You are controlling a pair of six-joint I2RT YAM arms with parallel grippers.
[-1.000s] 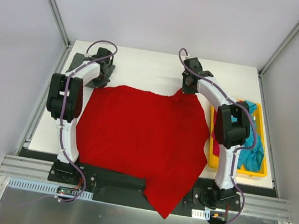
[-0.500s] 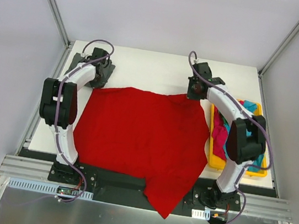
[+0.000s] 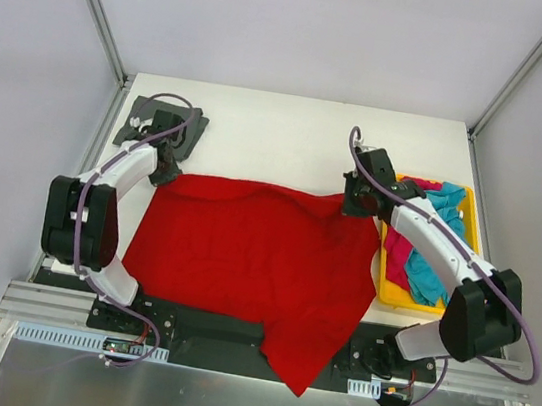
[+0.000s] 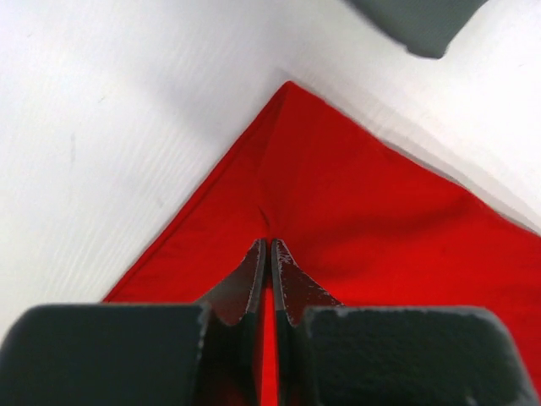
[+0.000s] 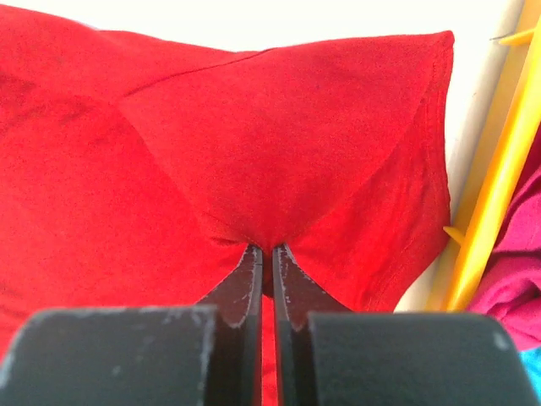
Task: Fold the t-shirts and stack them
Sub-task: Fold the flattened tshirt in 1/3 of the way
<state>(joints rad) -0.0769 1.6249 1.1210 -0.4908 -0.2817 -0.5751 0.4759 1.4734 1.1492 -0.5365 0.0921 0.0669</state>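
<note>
Clamped tight on the upper corners of the red t-shirt (image 3: 254, 251): left gripper (image 3: 164, 170) mid-left of the overhead frame, right gripper (image 3: 353, 203) mid-right. Held so, probably, to fold that edge downward.

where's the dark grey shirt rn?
Top view: the dark grey t-shirt lies at the far-left corner of the table, just beyond the left gripper, which pinches the far-left corner of the red t-shirt.

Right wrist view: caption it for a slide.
Right gripper shut on a fold of the bright red cloth t-shirt, yellow plastic tray alongside.
</note>
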